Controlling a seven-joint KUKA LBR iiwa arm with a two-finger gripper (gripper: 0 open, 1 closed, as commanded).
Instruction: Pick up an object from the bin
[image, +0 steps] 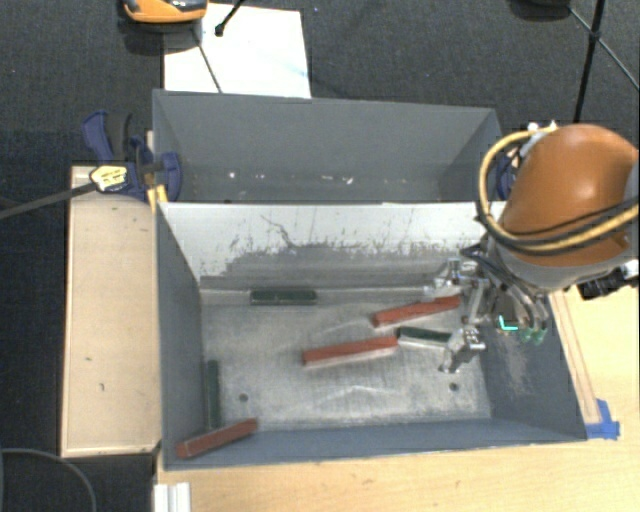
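My gripper (456, 318) hangs low over the right side of the bin floor, its two metal fingers spread apart, so it is open. One fingertip (451, 274) is toward the back wall and the other toward the front. Between them lie the right end of a red-brown bar (412, 312) and the right end of a short dark green bar (424, 337). Neither bar is lifted. A second red-brown bar (350, 352) lies just left of them in the middle of the floor.
Another dark green bar (283, 296) lies along the foot of the back wall. A dark green bar (211, 392) lies along the left wall, and a red-brown bar (217, 438) sits in the front left corner. The arm's orange cover overhangs the right wall.
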